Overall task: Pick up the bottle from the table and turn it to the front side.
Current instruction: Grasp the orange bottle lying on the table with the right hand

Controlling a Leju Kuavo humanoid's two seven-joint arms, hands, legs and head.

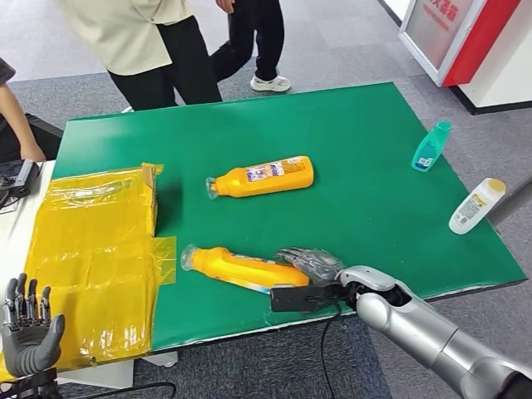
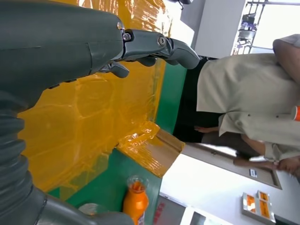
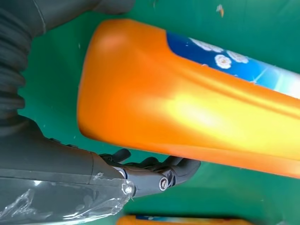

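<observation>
Near orange bottle (image 1: 241, 269) lies on its side at front edge of green worktop (image 1: 352, 199), clear cap pointing twd the yellow plastic sheet (image 1: 88, 258). Right hand (image 1: 312, 266) is at the bottle's base end, fingers over its far side; right arm reaches in low from front-right. Right wrist view: bottle (image 3: 183, 103) body close-up w/ part of a blue label, fingers (image 3: 166, 168) along its lower flank, touching; full grip cannot be confirmed. Left hand (image 1: 27, 328) is raised at front-left over the sheet, fingers upright and apart, holding nothing. Left wrist view adds a person in a beige top (image 2: 247, 98) beside the worktop. Second orange bottle (image 1: 262, 176) lies mid-worktop; teal bottle (image 1: 431, 146) and white bottle (image 1: 475, 205) stand far right
</observation>
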